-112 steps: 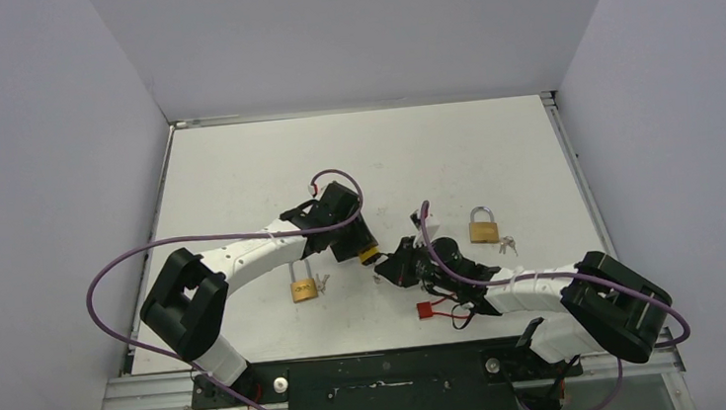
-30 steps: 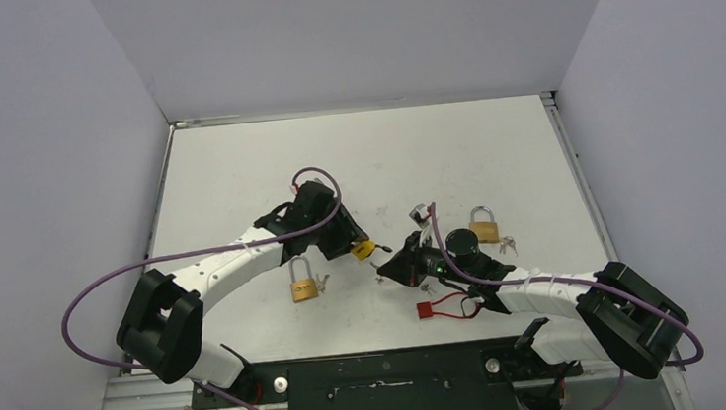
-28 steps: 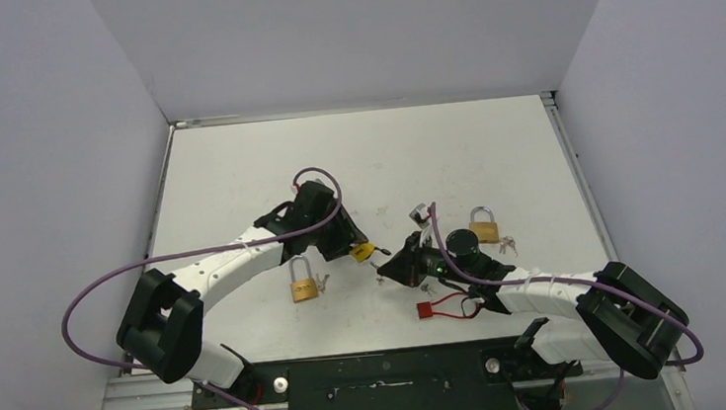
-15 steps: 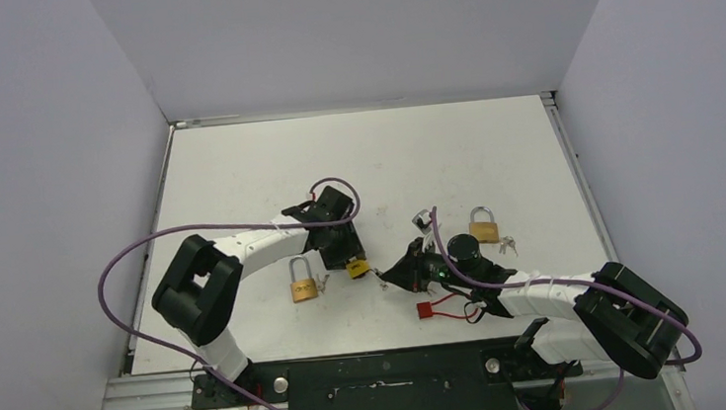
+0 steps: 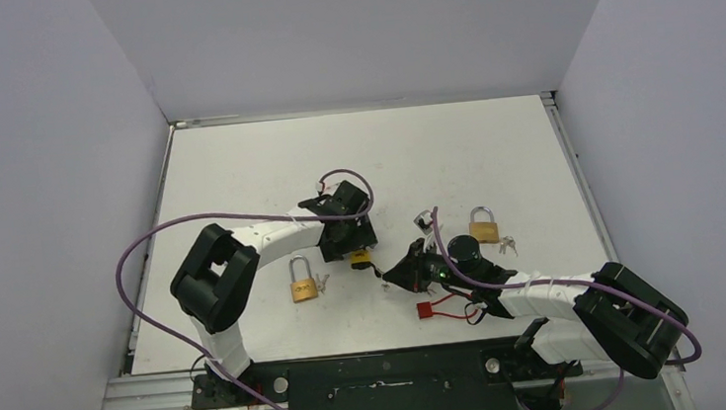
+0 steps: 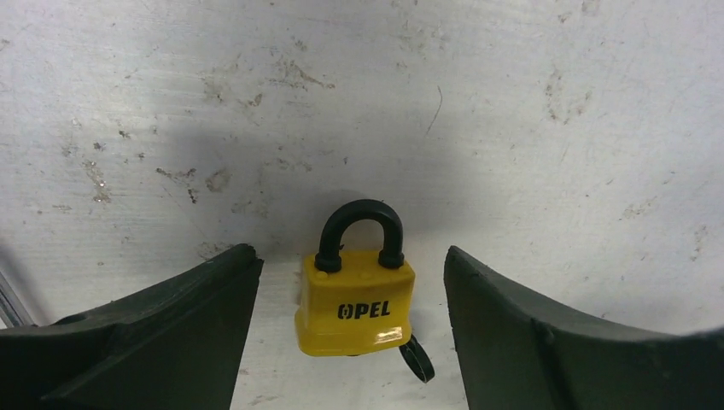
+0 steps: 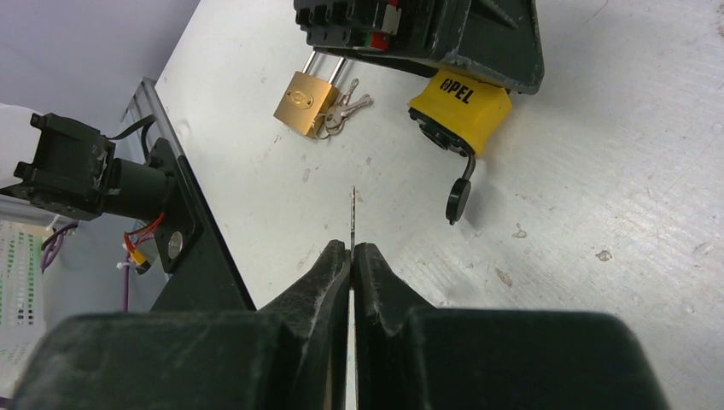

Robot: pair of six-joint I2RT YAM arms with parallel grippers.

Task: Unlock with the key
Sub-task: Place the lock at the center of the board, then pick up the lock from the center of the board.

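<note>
Swung inward and lowered since a second ago, left arm (image 5: 273,238) now leaves yellow padlock (image 6: 354,306) lying flat on table (image 5: 237,166), between left gripper (image 6: 349,252) fingers, which are spread and touch neither side. Just off the padlock's keyhole end, right gripper (image 7: 352,252) is pressed together, pinching key (image 7: 353,213). Risk: the lock is loose, so a key push likely slides it. The hanging dust cap (image 7: 458,201) could snag the tip.

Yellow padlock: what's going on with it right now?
The yellow padlock lies flat on the table between the left gripper's open jaws, which stand clear of it. The right gripper is shut on a thin key, its tip short of the lock's keyhole end. The shackle looks seated, so it is not unlocked yet.
</note>
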